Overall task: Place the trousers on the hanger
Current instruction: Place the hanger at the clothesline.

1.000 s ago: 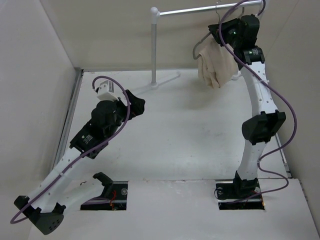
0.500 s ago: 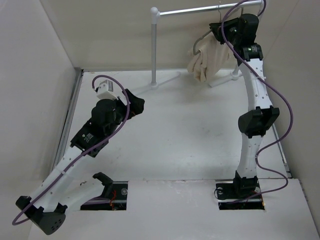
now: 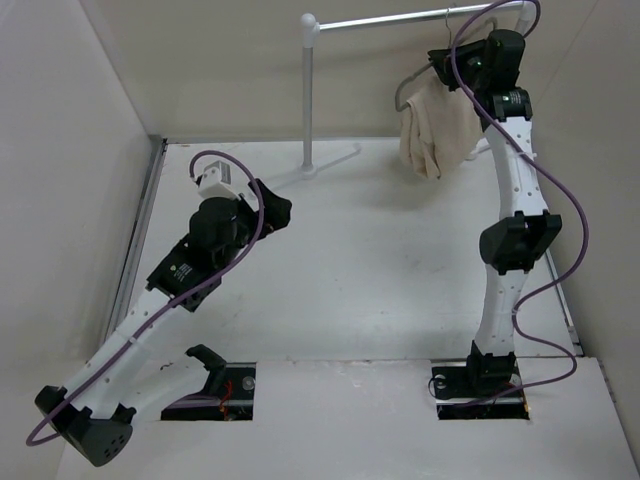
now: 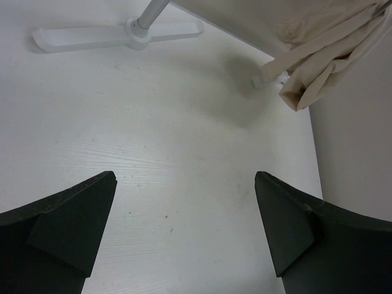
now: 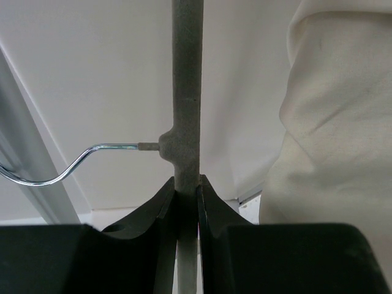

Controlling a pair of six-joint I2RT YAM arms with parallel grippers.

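The beige trousers [image 3: 432,130] hang folded over the thin grey hanger [image 3: 412,76] up by the white rack's rail at the top right. My right gripper [image 3: 455,62] is shut on the hanger; in the right wrist view its jaws clamp the hanger's grey bar [image 5: 187,92], with the metal hook [image 5: 55,168] at left and trouser cloth [image 5: 331,122] at right. My left gripper [image 3: 275,208] is open and empty, well above the table at centre-left. The trousers also show at the top right of the left wrist view [image 4: 324,43].
A white tubular garment rack stands at the back: post [image 3: 308,90], top rail [image 3: 400,18] and floor feet [image 4: 116,35]. White walls close in the table on the left, back and right. Bare white tabletop [image 3: 380,270] lies between the arms.
The right gripper has swung the hanger and trousers left, then back right by the rail. The left arm has barely shifted.
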